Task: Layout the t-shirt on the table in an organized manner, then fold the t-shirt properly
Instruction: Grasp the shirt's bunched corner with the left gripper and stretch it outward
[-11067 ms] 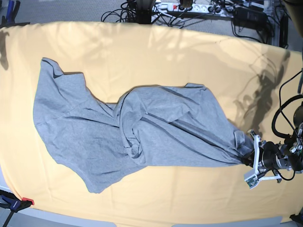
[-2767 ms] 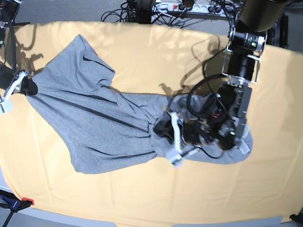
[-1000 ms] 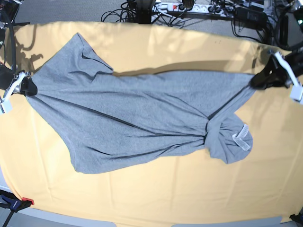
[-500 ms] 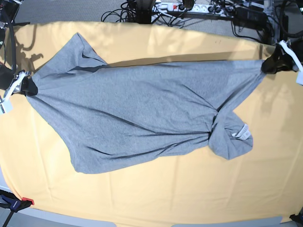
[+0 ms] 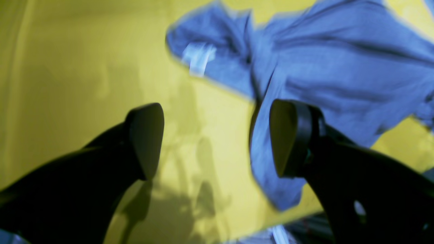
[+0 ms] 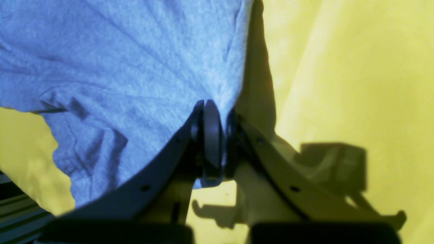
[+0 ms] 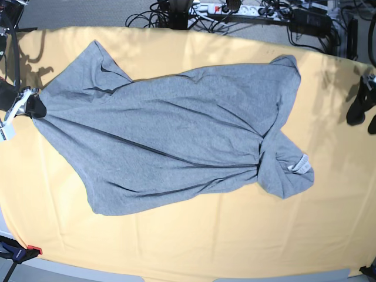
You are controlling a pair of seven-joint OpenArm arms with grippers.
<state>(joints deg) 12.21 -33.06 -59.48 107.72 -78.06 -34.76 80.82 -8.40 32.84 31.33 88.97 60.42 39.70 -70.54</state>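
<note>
The grey t-shirt (image 7: 176, 141) lies spread and creased across the table (image 7: 205, 241), with a twisted bunch and a white label (image 7: 299, 165) at its right end. My right gripper (image 7: 28, 107) is shut on the shirt's left edge. The right wrist view shows its pads (image 6: 212, 135) pinched on the grey t-shirt (image 6: 118, 67). At the table's right edge my left gripper (image 7: 363, 114) stands open, apart from the shirt. In the left wrist view nothing sits between the left gripper's (image 5: 217, 139) fingers, and the t-shirt (image 5: 339, 78) lies beyond them.
Cables and a power strip (image 7: 235, 9) lie on the floor past the table's far edge. A clamp (image 7: 17, 251) grips the front left corner. Bare yellow cloth (image 5: 67, 84) runs along the front and the right side.
My left gripper has opened and let go of the shirt's far right corner, which has dropped flat onto the table. That gripper has drawn away to the right. The right gripper has come down and closed on the shirt.
</note>
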